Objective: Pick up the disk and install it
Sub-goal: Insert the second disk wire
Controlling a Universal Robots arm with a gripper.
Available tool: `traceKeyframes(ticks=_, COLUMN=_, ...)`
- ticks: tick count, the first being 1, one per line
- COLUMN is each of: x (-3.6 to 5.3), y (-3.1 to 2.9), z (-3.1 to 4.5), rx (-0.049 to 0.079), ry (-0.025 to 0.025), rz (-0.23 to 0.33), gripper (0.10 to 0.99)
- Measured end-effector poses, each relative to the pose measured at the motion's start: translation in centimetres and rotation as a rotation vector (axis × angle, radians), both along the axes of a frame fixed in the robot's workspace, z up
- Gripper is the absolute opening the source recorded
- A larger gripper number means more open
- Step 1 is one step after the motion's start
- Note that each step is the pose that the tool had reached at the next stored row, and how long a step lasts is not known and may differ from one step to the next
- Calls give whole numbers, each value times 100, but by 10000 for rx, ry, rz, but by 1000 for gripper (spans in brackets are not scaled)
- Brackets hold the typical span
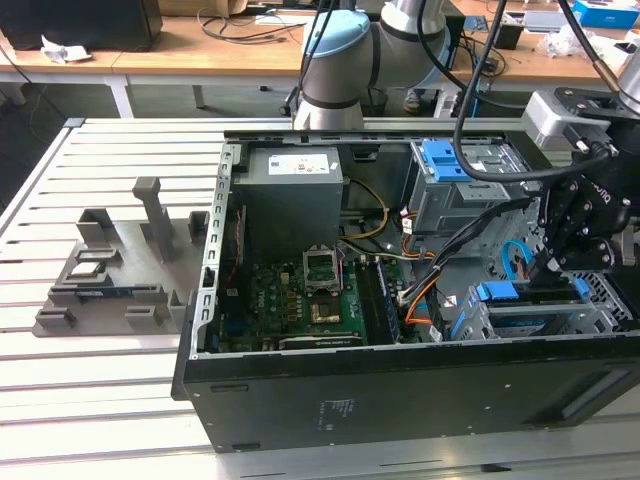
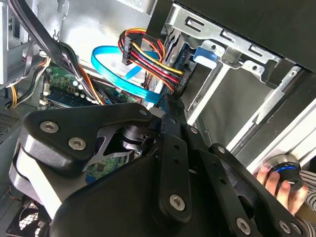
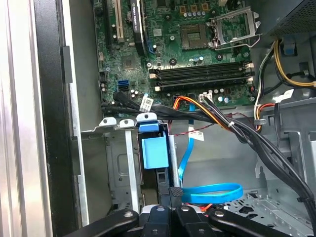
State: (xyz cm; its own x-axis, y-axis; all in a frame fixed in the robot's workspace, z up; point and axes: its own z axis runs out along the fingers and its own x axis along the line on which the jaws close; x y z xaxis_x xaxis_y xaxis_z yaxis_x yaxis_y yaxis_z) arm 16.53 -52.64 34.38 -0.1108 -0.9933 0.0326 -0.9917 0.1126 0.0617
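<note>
The disk [image 1: 530,305] lies flat in the drive cage [image 1: 590,318] at the corner of the open computer case nearest the exterior view's right. Its blue rail end [image 1: 495,292] faces the case's inside. In the first wrist view that blue rail end [image 3: 154,150] sits in the cage slot. My gripper [image 1: 547,265] hangs just above the cage. Its fingers are shut together with nothing between them in both wrist views [image 3: 175,191] [image 2: 167,104]. Their tips are close beside the blue end; contact cannot be told.
A blue flat cable [image 3: 212,191] and a black cable bundle [image 3: 232,126] run close to the fingers. The grey power supply [image 1: 293,185] and a second cage with a blue bracket [image 1: 447,160] stand further back. A grey fixture [image 1: 110,270] lies beside the case. A hand [image 2: 279,186] rests on a round knob.
</note>
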Motion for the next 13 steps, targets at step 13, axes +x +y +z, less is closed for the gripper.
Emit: traceKeyframes(ticks=13, x=0, y=104, z=527, rx=-50, ry=0, rz=-1, gripper=106)
